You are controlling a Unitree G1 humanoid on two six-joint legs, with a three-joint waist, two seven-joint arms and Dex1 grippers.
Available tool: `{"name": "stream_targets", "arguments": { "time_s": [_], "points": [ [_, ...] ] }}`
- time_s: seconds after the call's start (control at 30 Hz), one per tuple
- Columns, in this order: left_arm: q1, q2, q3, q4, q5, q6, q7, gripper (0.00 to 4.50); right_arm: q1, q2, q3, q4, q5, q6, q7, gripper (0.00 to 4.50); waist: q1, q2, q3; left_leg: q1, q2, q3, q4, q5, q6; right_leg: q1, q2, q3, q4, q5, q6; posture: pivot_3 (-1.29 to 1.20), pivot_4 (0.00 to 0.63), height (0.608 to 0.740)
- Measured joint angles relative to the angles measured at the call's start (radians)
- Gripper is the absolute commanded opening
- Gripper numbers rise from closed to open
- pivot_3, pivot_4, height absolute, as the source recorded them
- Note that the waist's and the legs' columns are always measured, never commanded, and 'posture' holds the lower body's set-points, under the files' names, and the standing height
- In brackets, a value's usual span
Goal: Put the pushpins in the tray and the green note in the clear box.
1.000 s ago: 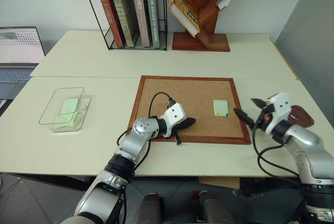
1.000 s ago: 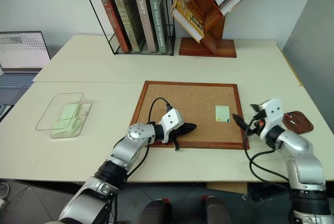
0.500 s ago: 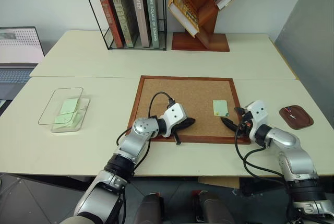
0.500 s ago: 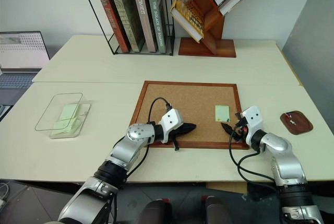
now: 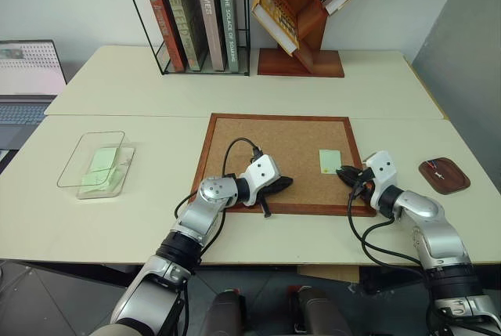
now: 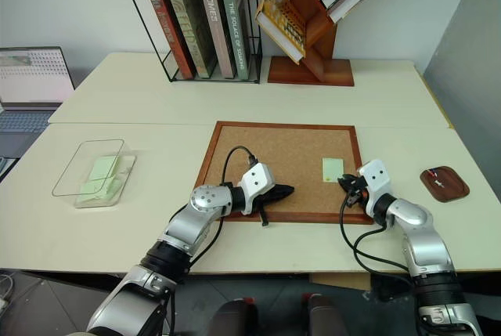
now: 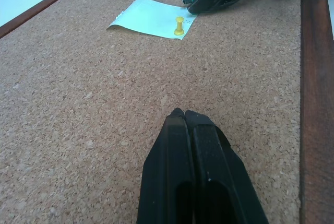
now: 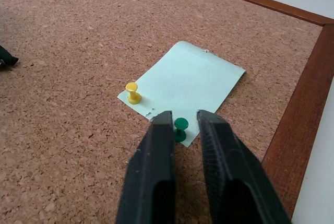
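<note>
The green note (image 5: 329,161) lies on the cork board (image 5: 258,140) near its right side, pinned by a yellow pushpin (image 8: 133,93) and a green pushpin (image 8: 180,128). My right gripper (image 8: 185,115) sits at the note's near corner, shut on the green pushpin, which still stands in the note. My left gripper (image 5: 283,183) rests shut and holding nothing on the board near its front edge. The brown tray (image 5: 458,187) sits far right with red and white pins in it. The clear box (image 5: 70,156) stands far left, holding pale green slips.
A wire rack of books (image 5: 196,15) and a wooden slanted shelf (image 5: 301,30) stand at the back of the table. A laptop (image 5: 27,77) sits at the far left. Bare tabletop lies between the board and the clear box.
My right gripper has swung left from beside the tray to the note's corner and gone from wide open to shut around the green pushpin. The left arm has stayed still.
</note>
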Motion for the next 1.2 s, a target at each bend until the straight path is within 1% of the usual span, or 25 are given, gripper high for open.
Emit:
{"name": "stream_targets", "arguments": {
  "time_s": [0.27, 0.47, 0.7, 0.83, 1.0, 1.2],
  "points": [
    [0.001, 0.003, 0.0, -0.004, 0.0, -0.002, -0.005, 0.0, 0.012, -0.001, -0.003, -0.019, -0.001, -0.01, 0.004, 0.04, 0.0, 0.0, 0.0, 0.0, 0.0, 0.0, -0.001, 0.0, 0.0, 0.0, 0.0, 0.0, 0.0, 0.0, 0.0, 0.0, 0.15, 0.74],
    [0.001, 0.009, -0.002, -0.004, 0.001, -0.001, -0.002, 0.0, 0.005, 0.013, -0.009, -0.106, 0.024, -0.044, 0.008, 0.04, 0.0, 0.0, 0.0, 0.0, 0.0, 0.0, 0.0, 0.0, 0.0, 0.0, 0.0, 0.0, 0.0, 0.0, 0.0, 0.0, 0.15, 0.74],
    [0.001, 0.009, -0.005, -0.005, 0.002, -0.002, -0.002, 0.0, 0.001, 0.005, -0.059, -0.129, 0.044, -0.043, -0.001, 0.04, 0.0, 0.0, 0.0, 0.0, 0.0, 0.0, 0.0, 0.0, 0.0, 0.0, 0.0, 0.0, 0.0, 0.0, 0.0, 0.0, 0.15, 0.74],
    [0.001, 0.009, -0.007, -0.005, 0.002, -0.002, -0.002, 0.0, 0.001, -0.005, -0.115, -0.131, 0.061, -0.024, -0.034, 0.04, 0.0, 0.0, 0.0, 0.0, 0.0, 0.0, 0.0, 0.0, 0.0, 0.0, 0.0, 0.0, 0.0, 0.0, 0.0, 0.0, 0.15, 0.74],
    [0.001, 0.009, -0.009, -0.006, 0.002, -0.003, -0.001, 0.0, 0.041, -0.057, -0.218, -0.12, 0.077, 0.023, -0.077, 0.04, 0.0, 0.0, 0.0, 0.0, 0.0, 0.0, -0.001, 0.0, 0.0, 0.0, 0.0, 0.0, 0.0, 0.0, 0.0, 0.0, 0.15, 0.74],
    [0.001, 0.008, -0.012, -0.005, 0.006, -0.006, 0.0, 0.0, 0.052, -0.143, -0.33, 0.069, -0.031, -0.016, -0.241, 0.04, 0.0, 0.0, 0.0, 0.0, -0.001, 0.001, 0.0, 0.0, 0.0, 0.0, 0.0, 0.001, 0.0, -0.001, -0.001, 0.0, 0.15, 0.74]
  ]
}}
